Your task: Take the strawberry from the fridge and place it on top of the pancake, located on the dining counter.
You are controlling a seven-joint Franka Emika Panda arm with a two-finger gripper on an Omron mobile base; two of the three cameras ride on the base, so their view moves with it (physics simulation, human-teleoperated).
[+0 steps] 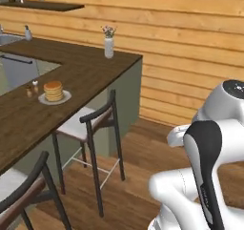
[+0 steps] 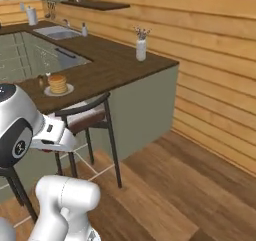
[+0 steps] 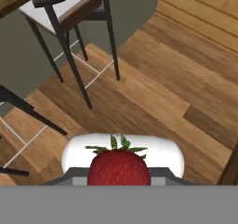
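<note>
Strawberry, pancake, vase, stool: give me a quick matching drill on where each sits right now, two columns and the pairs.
Things:
1. strawberry
2. pancake
3. vase
4. stool

Places:
A. on the floor, tucked against the counter
B. on a white plate on the counter
C. held in the jaws of the gripper
D. near the counter's far end, holding flowers

Pairs: 1-C, 2-B, 3-D, 4-A

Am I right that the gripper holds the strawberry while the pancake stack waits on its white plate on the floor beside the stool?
Not quite. The pancake stack on its white plate sits on the dining counter, not on the floor, as the left base view shows. The rest holds: in the hand view the gripper is shut on the strawberry.
</note>
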